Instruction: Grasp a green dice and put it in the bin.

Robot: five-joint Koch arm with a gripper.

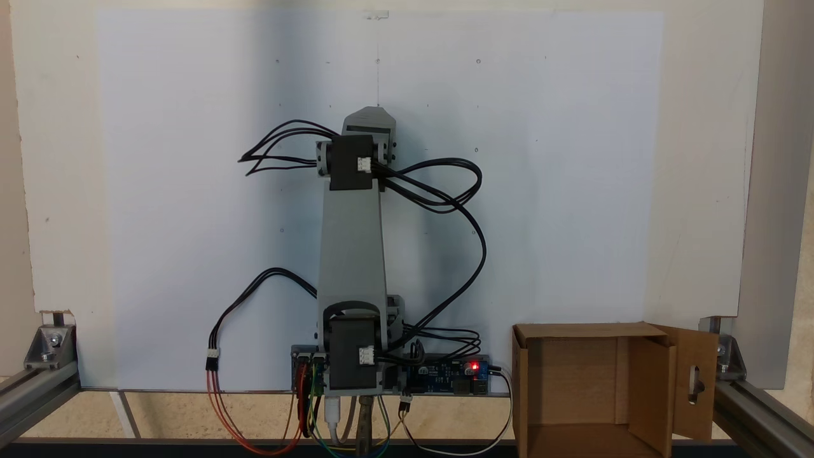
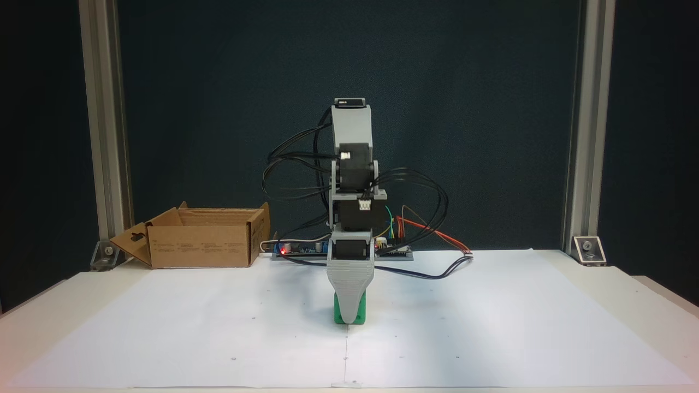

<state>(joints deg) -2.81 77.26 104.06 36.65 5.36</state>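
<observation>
The green dice [image 2: 338, 317] lies on the white paper in front of the arm's base, with just its left, right and lower edges showing. My gripper [image 2: 349, 313] points straight down over it, and the grey front jaw covers most of the cube. The second jaw sits behind the first, so the gap cannot be read. Seen from above, the grey arm [image 1: 351, 254] reaches out over the sheet and hides the dice beneath its wrist. The bin [image 2: 199, 245] is an open brown cardboard box [image 1: 642, 381] beside the base, with a slotted flap on its outer side.
A controller board with a red light [image 1: 445, 372] and loose black cables [image 2: 426, 218] sit at the arm's base. Aluminium frame posts [image 2: 104, 136] stand at the table's back corners. The white paper sheet [image 2: 491, 327] is bare around the gripper.
</observation>
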